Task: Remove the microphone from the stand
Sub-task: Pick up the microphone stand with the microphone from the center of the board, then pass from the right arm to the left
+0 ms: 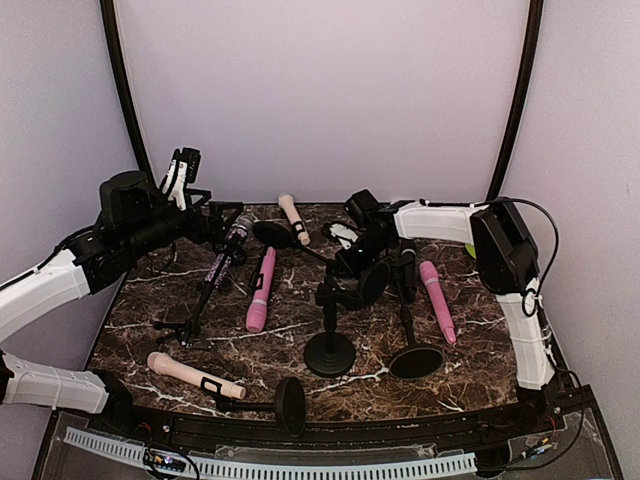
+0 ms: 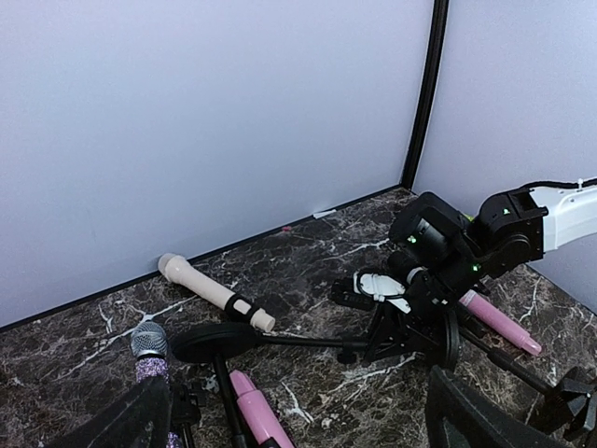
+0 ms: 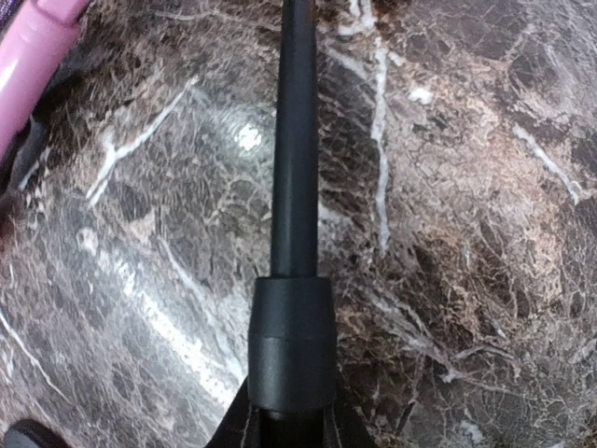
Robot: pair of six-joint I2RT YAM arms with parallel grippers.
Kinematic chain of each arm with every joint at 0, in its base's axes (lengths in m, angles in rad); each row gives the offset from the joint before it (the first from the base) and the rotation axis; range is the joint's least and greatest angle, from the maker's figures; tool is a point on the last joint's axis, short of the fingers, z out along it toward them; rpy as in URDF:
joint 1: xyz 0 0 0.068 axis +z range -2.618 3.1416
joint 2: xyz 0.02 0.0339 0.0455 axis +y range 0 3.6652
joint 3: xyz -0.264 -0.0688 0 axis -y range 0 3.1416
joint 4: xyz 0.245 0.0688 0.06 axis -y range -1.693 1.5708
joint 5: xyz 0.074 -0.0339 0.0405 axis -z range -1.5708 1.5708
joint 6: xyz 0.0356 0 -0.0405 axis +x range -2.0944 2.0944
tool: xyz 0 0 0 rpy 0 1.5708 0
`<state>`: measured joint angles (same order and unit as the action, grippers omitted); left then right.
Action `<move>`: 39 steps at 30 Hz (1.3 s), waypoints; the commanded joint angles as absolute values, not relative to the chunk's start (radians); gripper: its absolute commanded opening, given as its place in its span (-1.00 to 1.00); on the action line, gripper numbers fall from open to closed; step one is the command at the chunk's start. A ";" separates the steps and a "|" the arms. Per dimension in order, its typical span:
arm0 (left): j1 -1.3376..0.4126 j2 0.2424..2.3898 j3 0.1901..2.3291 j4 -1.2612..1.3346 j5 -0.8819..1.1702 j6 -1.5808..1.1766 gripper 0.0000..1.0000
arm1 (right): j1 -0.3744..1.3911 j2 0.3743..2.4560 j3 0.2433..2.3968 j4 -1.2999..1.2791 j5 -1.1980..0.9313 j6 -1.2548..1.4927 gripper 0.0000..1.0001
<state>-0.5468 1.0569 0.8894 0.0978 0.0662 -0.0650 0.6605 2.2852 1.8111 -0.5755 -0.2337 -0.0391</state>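
A: A dark marble table (image 1: 130, 300) with white veins, lilac walls (image 1: 320, 90) behind it. Where is the microphone?

B: Far middle, lying flat. It looks to be the smooth cream plastic microphone (image 2: 201, 285), with a black clip (image 2: 244, 309) ringing its nearer end. It lies just beside the round black base (image 2: 215, 341) of a toppled stand.

A: And the 2 grippers?

B: The right gripper (image 3: 289, 422) is clamped on another stand's thin black pole (image 3: 295, 140), at its thicker collar. The left gripper (image 2: 298, 425) hangs over the left side, jaws wide apart, holding nothing. Whether the clip joins that pole cannot be told.

A: How would the microphone handle?

B: Probably light, stiff and slick. The clip likely holds by friction, so the left fingers should take the bare barrel beyond the clip and draw it along its own axis. The stand looks light too, so unless the pole is pinned it may drag along.
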 commanded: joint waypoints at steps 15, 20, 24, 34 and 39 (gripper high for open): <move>-0.544 1.046 0.890 0.100 0.048 -0.048 0.94 | 0.672 1.930 1.409 -0.043 -0.148 0.184 -1.00; -0.545 1.055 0.887 0.102 0.041 -0.045 0.94 | 0.672 1.849 1.307 0.094 -0.110 0.241 -1.00; -0.545 1.063 0.887 0.103 0.037 -0.044 0.94 | 0.672 1.786 1.235 0.192 -0.095 0.256 -1.00; -0.545 1.084 0.876 0.139 0.068 -0.039 0.94 | 0.672 1.616 1.109 0.367 -0.067 0.236 -1.00; -0.544 1.098 0.899 0.197 0.206 -0.032 0.89 | 0.672 1.563 1.078 0.424 -0.130 0.213 -1.00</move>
